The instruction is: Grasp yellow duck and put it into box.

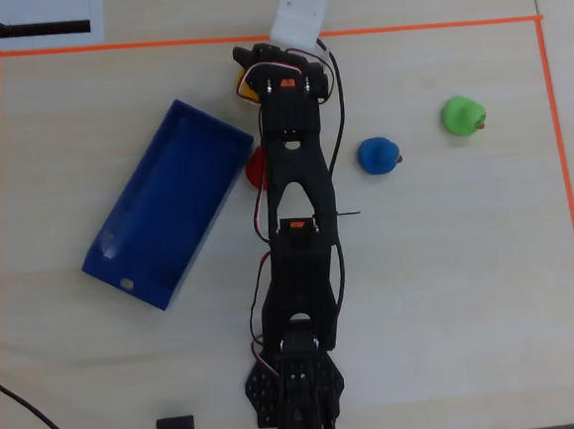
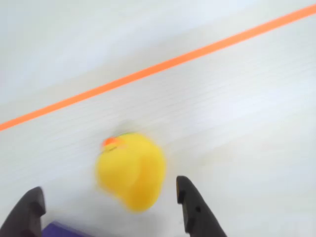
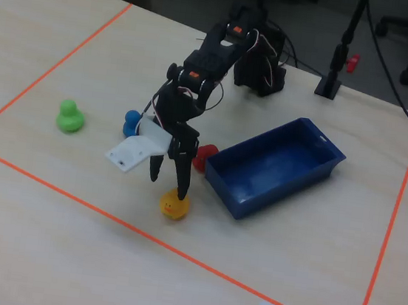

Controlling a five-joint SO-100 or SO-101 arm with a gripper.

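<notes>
Gripper (image 3: 169, 184) hovering wide open over yellow duck (image 3: 175, 207), fingers straddling it in wrist view, gripping nothing. Duck sitting on table near orange tape line (image 3: 142, 234), just beside near corner of box (image 3: 313, 173), apart from it. Box looking empty. Grasp, lift, carry and drop all remaining.

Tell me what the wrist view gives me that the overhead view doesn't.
Only the wrist view shows the open gripper with its fingers either side of the yellow duck, whose orange beak points up-left, with the orange tape line beyond. Only the overhead view shows the whole box, the blue duck, the green duck and a sliver of the red duck. Both show the yellow duck and the tape border.
</notes>
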